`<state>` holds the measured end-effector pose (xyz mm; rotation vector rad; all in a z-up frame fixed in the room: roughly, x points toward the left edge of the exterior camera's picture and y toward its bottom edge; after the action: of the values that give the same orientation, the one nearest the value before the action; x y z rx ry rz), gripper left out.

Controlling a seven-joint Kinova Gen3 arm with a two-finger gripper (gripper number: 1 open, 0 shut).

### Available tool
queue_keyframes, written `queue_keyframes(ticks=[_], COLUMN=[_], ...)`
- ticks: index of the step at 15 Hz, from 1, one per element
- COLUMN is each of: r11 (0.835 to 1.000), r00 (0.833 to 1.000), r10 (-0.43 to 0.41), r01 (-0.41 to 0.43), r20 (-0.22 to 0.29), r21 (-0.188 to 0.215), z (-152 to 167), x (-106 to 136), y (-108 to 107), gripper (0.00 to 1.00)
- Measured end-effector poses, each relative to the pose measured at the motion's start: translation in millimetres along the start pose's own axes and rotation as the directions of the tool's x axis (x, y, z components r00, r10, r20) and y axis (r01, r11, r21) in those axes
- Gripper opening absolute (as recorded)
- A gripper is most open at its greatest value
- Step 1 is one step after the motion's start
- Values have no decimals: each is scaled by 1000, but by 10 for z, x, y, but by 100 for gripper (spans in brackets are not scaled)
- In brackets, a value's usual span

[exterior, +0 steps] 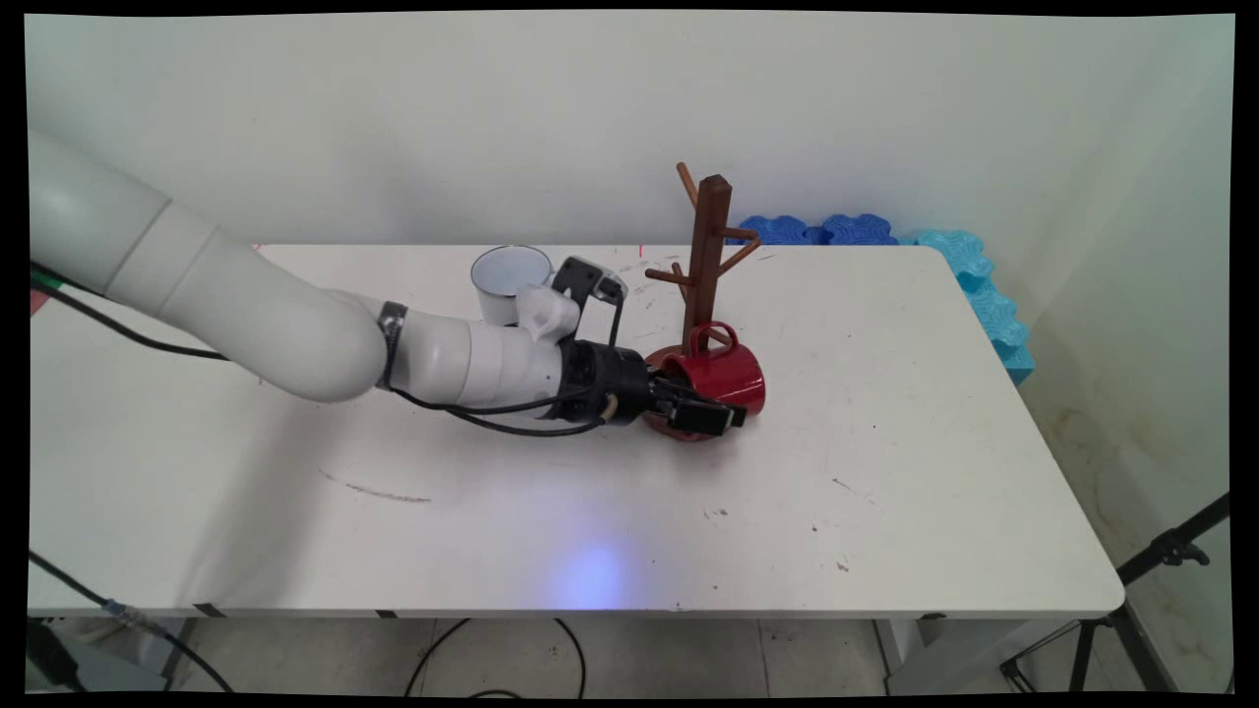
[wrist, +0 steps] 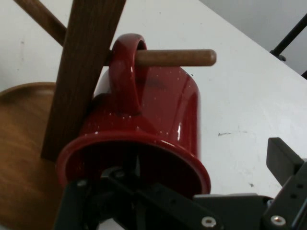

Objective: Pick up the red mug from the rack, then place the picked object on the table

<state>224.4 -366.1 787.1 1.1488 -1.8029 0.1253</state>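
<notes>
1. A red mug (exterior: 723,379) lies tilted at the foot of a wooden mug tree (exterior: 706,258), its handle (wrist: 125,72) looped over a low peg (wrist: 175,58).
2. The black gripper (exterior: 703,408) straddles the mug's rim, one finger inside, one outside.
3. A white mug (exterior: 507,280) stands at ten o'clock from the red one.
4. Blue foam pieces (exterior: 944,270) edge the white desk (exterior: 885,472) at two o'clock.

White tubular arm (exterior: 295,324), black cables (exterior: 492,413), black claw (exterior: 703,413).
</notes>
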Motion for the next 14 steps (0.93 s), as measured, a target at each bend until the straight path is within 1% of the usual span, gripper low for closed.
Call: queue_keyframes(ticks=[2,3,14], r11=[1000,1000,1000], r00=[1000,1000,1000], r10=[1,2,9], r01=[-1,-2,-9], r20=[-3,-5,-18], r21=[0,-1,-15], z=[53,71,143], x=[-9,-12,-9], y=[-15,-20,-34], gripper=[100,0,0])
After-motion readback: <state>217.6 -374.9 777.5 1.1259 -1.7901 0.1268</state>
